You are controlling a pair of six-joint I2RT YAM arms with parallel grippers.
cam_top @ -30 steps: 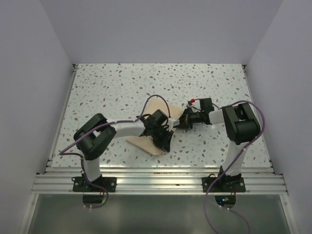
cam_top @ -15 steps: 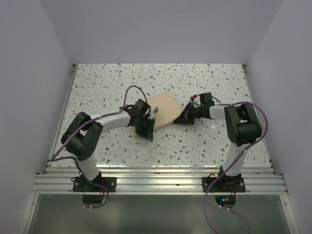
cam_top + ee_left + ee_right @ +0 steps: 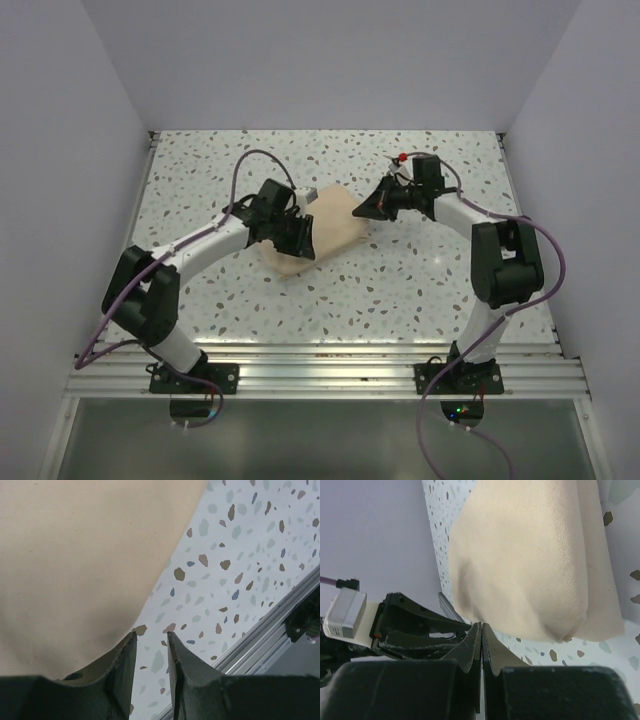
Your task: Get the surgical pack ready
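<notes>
Tan surgical pack (image 3: 335, 225) bundled on speckled tabletop (image 3: 420, 290). L claw (image 3: 151, 636) just off pack's edge, narrow gap, nothing between. R claw (image 3: 481, 626) by far-right corner, pinched closed, empty.

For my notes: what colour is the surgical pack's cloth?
The surgical pack is plain tan-beige, unpatterned; best seen in the left wrist view.

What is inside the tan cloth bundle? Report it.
Nothing inside shows. The surgical pack is a folded tan bundle lying on the speckled table; the cloth covers whatever it wraps in all views.
</notes>
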